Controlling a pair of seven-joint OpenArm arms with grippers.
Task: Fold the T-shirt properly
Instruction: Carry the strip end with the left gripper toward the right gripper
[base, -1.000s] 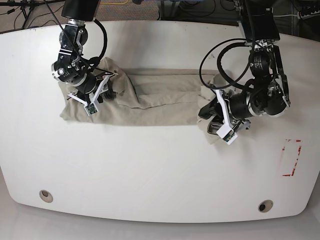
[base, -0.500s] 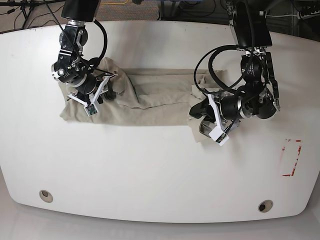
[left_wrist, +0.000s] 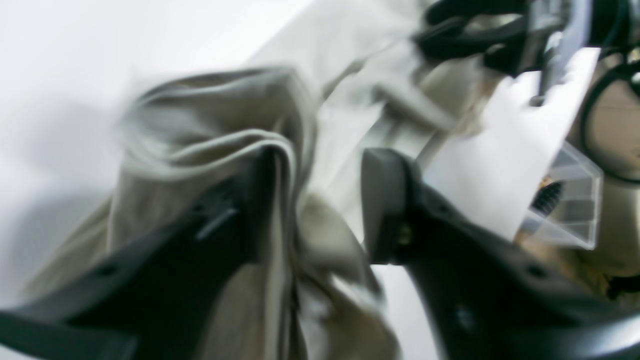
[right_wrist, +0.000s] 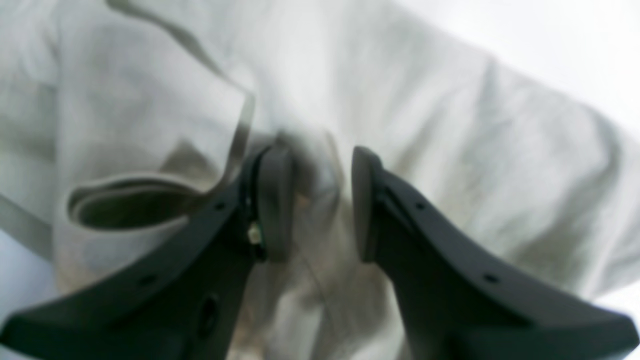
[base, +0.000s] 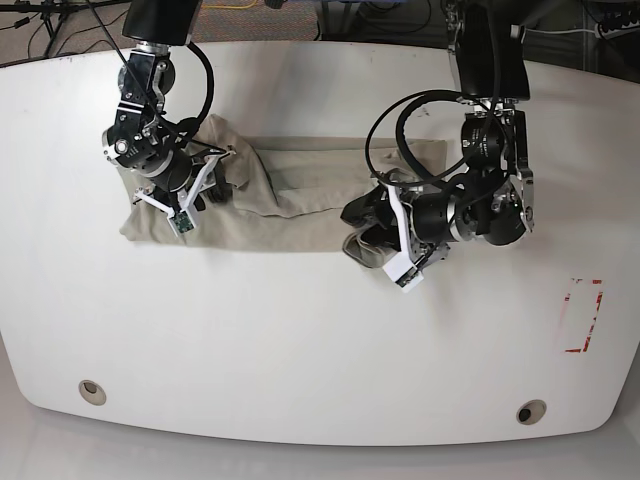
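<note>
The base camera looks steeply down on the whole worktop. Each wrist camera sits close behind its end effector, sharing the shirt with it.

A robotics lab: white table (cables strewn on floor behind).

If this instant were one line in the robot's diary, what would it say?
T-shirt: mid-fold | left end effector: open, cloth between jaws | right end effector: apart, over bunched cloth

Two black arms w/ looped black cables, white brackets, matte black jaws w/ small screw holes
</note>
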